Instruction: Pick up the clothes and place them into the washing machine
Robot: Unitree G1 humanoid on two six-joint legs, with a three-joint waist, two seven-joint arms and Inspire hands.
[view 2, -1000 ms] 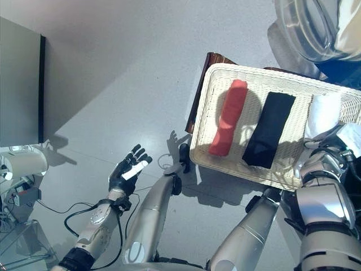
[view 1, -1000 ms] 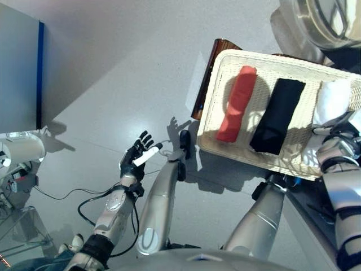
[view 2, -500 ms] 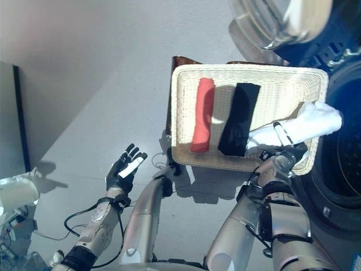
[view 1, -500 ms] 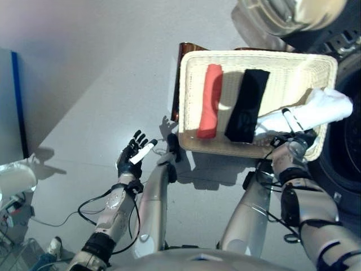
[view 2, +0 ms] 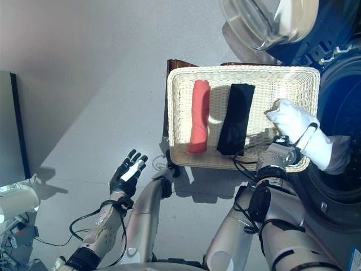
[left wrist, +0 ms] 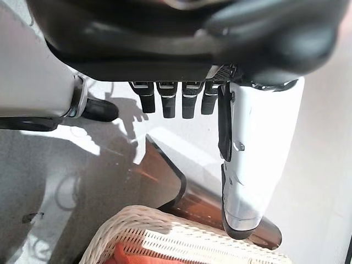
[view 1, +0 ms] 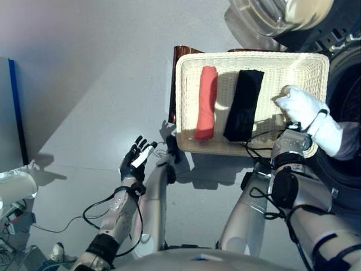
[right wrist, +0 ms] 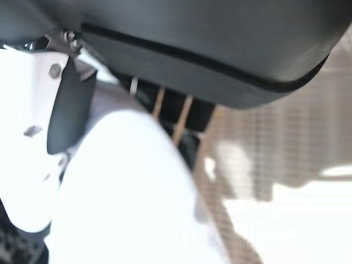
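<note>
A shallow wicker basket rests on a low dark brown box beside the washing machine. A rolled red cloth and a folded black cloth lie side by side in the basket. My right hand is shut on a white cloth and holds it over the basket's right end, with the cloth trailing toward the drum opening. In the right wrist view the white cloth bulges against the palm. My left hand is open and empty, low at the left above the floor.
The machine's round door stands open above the basket's far right corner. A grey cabinet with a blue edge stands at the far left, with a white object below it. Grey floor lies between the cabinet and the basket.
The camera has turned toward the machine. My right hand has closed on the white cloth and raised it a little over the basket's right end. The left hand stays open.
</note>
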